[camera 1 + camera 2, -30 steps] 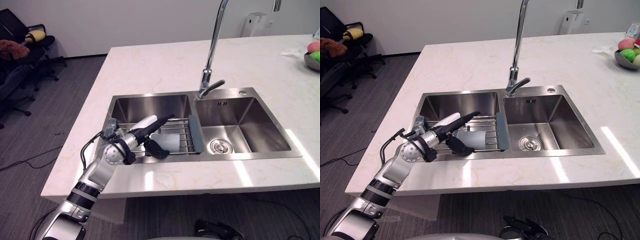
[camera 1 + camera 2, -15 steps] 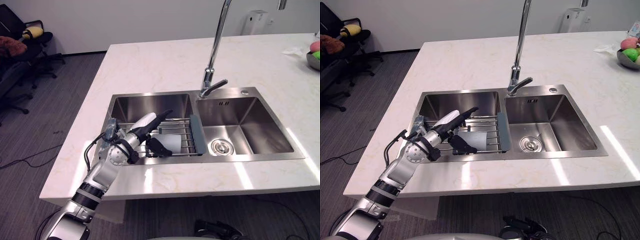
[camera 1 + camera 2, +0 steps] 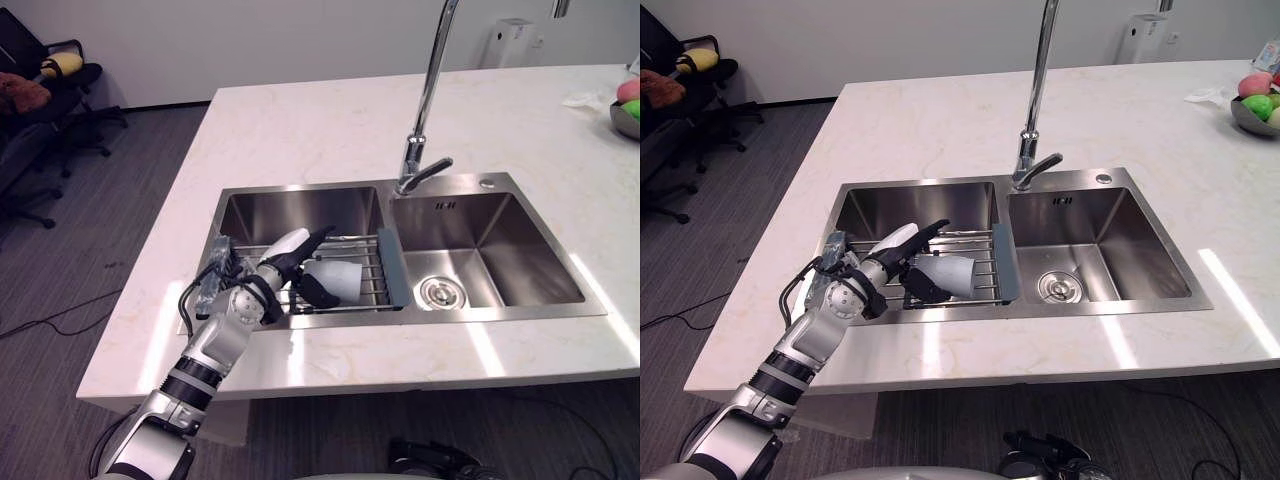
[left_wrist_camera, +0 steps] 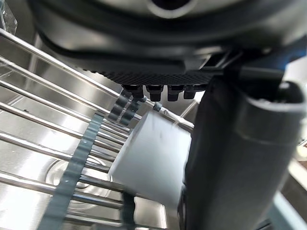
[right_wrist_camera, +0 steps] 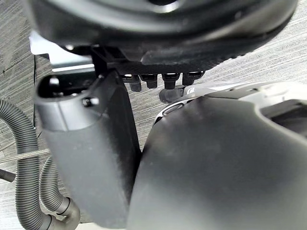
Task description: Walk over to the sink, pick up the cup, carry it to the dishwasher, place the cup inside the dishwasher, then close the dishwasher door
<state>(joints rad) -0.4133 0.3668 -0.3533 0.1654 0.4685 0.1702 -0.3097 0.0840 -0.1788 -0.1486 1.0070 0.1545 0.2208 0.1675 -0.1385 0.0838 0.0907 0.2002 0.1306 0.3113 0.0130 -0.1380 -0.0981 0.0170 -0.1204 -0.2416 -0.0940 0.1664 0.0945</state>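
Note:
A pale cup (image 3: 336,277) lies tilted on its side over the wire rack (image 3: 365,262) in the left basin of the steel sink (image 3: 300,190). My left hand (image 3: 283,263) reaches in from the counter's front edge and is open at the cup. The white-backed hand's fingers reach over it and the dark thumb is beneath. The left wrist view has the cup (image 4: 153,163) close up between the fingers and thumb, above the rack bars. My right hand (image 5: 91,158) hangs relaxed and open above the grey floor.
A tall faucet (image 3: 425,110) rises between the two basins; the right basin has a drain (image 3: 441,291). The rack ends in a grey-blue bar (image 3: 392,268). A fruit bowl (image 3: 1252,110) stands at the counter's far right. Office chairs (image 3: 50,80) stand far left.
The left hand has pushed further over the rack and is still open at the cup, which has tipped up from lying flat. The camera has shifted slightly.

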